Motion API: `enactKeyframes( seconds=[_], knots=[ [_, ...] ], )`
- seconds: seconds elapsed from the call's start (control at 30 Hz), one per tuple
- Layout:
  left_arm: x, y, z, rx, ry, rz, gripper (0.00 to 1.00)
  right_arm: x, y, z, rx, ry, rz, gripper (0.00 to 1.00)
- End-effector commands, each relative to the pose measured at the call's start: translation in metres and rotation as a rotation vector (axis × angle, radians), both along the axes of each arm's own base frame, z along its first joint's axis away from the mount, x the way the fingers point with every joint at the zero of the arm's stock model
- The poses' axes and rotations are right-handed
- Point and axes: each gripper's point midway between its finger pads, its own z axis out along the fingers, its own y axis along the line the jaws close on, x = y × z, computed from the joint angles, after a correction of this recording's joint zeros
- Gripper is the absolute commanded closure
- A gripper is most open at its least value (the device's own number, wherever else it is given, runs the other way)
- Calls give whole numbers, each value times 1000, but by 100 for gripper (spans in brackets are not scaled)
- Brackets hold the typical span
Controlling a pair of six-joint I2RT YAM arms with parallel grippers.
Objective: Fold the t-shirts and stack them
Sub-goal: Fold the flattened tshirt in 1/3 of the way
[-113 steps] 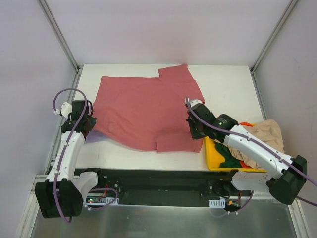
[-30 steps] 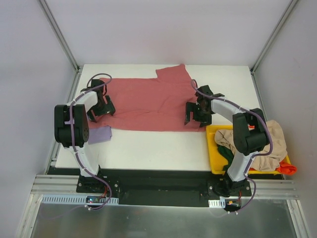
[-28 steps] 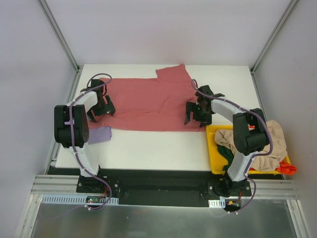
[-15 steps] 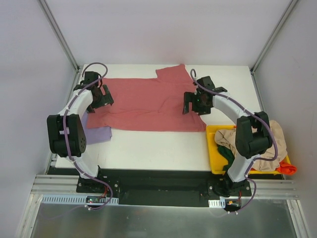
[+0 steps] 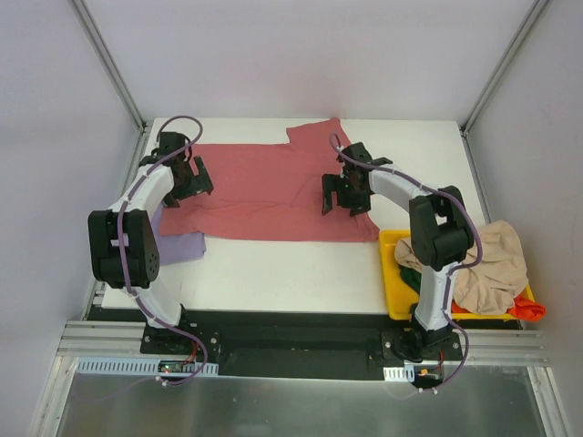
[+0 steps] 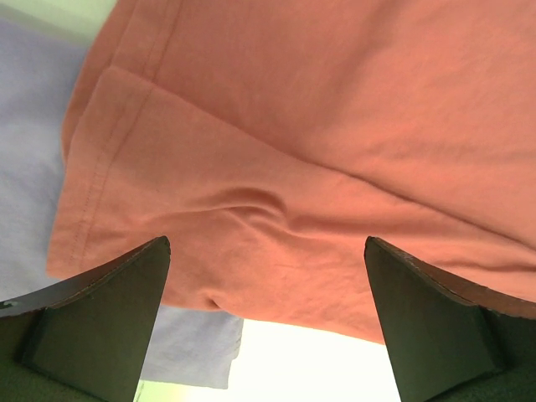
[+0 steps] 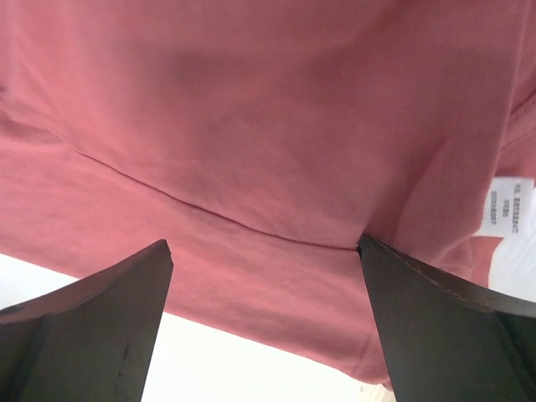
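Both wide open, left claw (image 6: 266, 244) and right claw (image 7: 265, 246) hover over creased pink-red t-shirt (image 5: 264, 191).

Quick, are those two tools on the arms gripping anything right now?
Left tool: open, holding nothing, over the pink shirt.
Right tool: open, holding nothing, over the same shirt.

Both arms stretch forward and curl inward, left tool (image 5: 185, 180) and right tool (image 5: 342, 195) pointing down, jaws spread wide.

white table (image 5: 273, 264), pale walls (image 5: 301, 55)
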Motion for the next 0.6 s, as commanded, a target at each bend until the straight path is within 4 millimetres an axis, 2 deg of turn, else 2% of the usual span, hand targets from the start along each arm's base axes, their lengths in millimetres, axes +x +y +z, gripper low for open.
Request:
enactKeyframes(
  seconds=[0.0,0.1,0.2,0.4,0.57],
  knots=[
    [-23,2,-40,33,120,-4,1,-20,-13,-11,-32,54,-42,4],
    [-42,4,-62,39,190,15,1,-39,-27,-24,-74,85,-75,4],
    [-61,9,-74,62,224,52,1,-57,-35,-31,-87,108,-93,4],
    [-87,7,-75,49,213,77,1,-87,-41,-31,-73,113,-100,4],
    [-107,8,-76,53,212,103,1,-109,-45,-20,-68,90,-95,4]
  ],
)
